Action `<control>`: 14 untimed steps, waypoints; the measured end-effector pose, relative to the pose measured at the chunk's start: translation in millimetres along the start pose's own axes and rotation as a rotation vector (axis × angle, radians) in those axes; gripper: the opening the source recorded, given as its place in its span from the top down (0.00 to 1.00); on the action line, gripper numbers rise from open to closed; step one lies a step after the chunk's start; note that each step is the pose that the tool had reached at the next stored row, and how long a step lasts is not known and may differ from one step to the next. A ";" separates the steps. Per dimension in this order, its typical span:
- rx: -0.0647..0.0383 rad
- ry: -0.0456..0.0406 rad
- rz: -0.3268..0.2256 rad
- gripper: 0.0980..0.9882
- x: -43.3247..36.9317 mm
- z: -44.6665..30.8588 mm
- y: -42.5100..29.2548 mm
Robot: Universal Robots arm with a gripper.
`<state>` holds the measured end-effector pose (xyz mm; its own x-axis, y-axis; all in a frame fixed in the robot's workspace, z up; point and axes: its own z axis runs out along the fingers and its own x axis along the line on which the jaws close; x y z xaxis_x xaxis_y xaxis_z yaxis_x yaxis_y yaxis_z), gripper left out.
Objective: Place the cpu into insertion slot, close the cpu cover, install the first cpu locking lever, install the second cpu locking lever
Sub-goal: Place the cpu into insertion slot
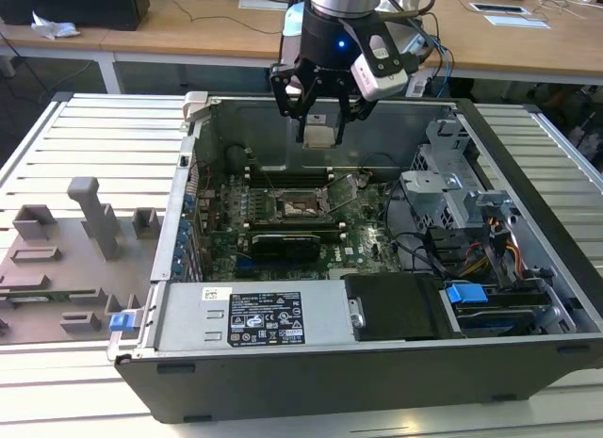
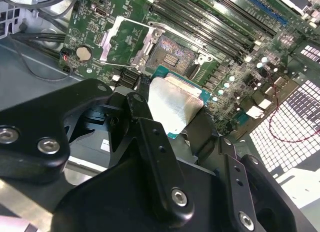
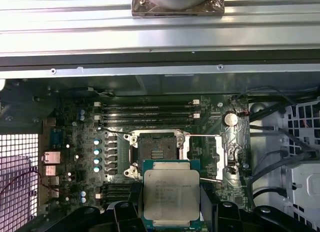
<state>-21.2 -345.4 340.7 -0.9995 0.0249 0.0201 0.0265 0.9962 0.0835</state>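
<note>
Holding the cpu (image 3: 171,192) clamped in my gripper (image 1: 318,132), I am hovering it well above the uncovered insertion slot (image 3: 157,148) inside the open computer case (image 1: 330,381).

cpu (image 3: 171,194) in gripper (image 1: 319,135), above mobo (image 3: 75,157); insertion slot (image 3: 157,148) on mobo, inside pc case (image 1: 330,386).

One cpu (image 3: 171,196), one insertion slot (image 3: 157,148)

Exterior view overlooks open case (image 1: 377,377); both wrist views near motherboard (image 3: 70,157) (image 2: 120,47)
</note>
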 end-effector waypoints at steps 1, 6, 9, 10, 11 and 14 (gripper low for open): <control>0.000 0.0000 0.000 0.50 0.0 0.2 0.0; 0.000 -0.0001 0.000 0.50 -0.1 4.0 -0.3; 0.000 0.0000 0.000 0.50 -0.1 6.2 -0.5; 0.000 0.0000 0.000 0.50 -0.2 6.7 -0.5; 0.000 -0.0001 0.000 0.50 -0.2 7.8 -0.6; 0.000 -0.0001 0.000 0.50 -0.2 9.9 -0.8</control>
<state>-21.2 -345.4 330.7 -0.9995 0.0249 0.0199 0.0265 0.9961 0.0837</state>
